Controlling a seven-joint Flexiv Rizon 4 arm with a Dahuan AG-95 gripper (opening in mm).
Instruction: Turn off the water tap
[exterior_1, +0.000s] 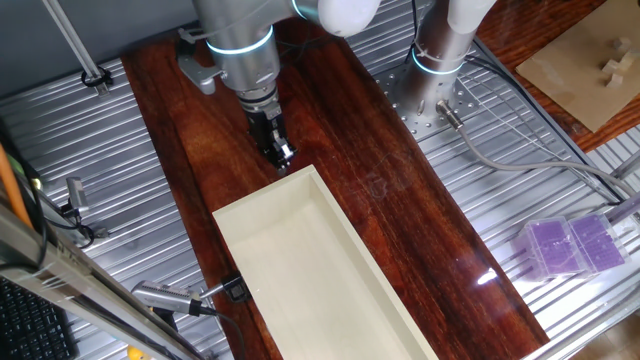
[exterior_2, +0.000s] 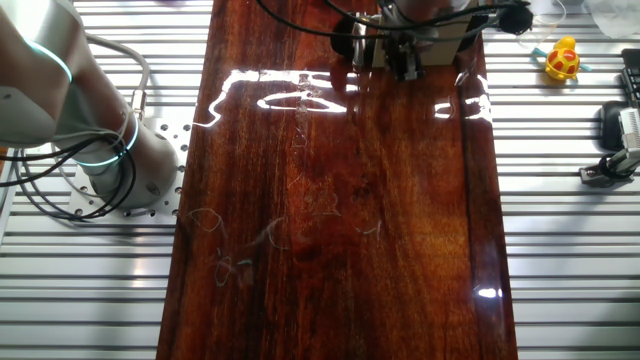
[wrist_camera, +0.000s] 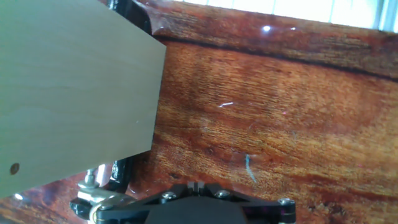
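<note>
A long cream tray (exterior_1: 300, 270) fills the lower centre of one fixed view on the dark wooden tabletop (exterior_1: 400, 200); a black clamp (exterior_1: 233, 290) grips its left wall; purple boxes (exterior_1: 570, 245) sit at the lower right on ribbed metal; a yellow toy (exterior_2: 562, 60) lies upper right in the other fixed view. The hand (exterior_1: 281, 152) hangs just above the tray's far end, upper centre; it is almost closed. The tap (wrist_camera: 102, 202), brass-coloured and small, shows at the lower left of the hand view beside the tray's wall; detail unclear.
</note>
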